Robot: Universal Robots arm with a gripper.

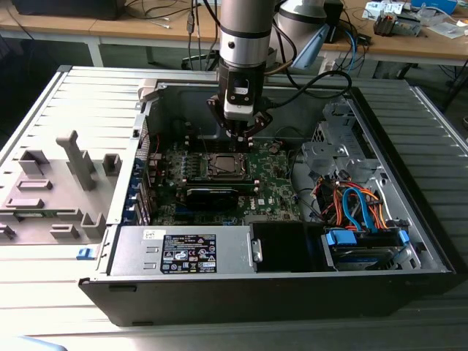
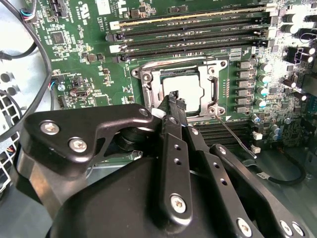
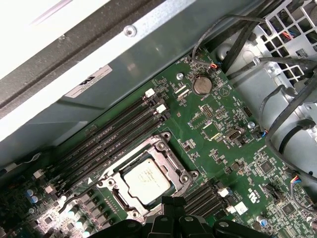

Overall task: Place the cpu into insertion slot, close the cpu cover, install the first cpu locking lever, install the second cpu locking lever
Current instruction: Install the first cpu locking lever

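Silvery metal frames the insertion slot (image 3: pixel 147 181) on the green motherboard (image 3: pixel 218 129), and the cpu (image 3: pixel 147 182) already lies seated inside it, with the cpu cover (image 2: pixel 184 88) down around it. Hovering just above, the tool (image 2: pixel 174 99) has its tips together, holding nothing. Thin and rigid, the chip looks light but fragile; edges are the safest hold. A grey ribbed surface (image 1: pixel 66 285) carries the open computer case (image 1: pixel 395 190), with wooden desks (image 1: pixel 409 44) behind.

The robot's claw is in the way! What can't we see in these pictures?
- Second wrist view: the gripper covers the near edge of the insertion slot.
- First wrist view: the gripper's fingers are cut off by the picture edge.
- Exterior view: the cpu is too small to show if its locking levers are latched.
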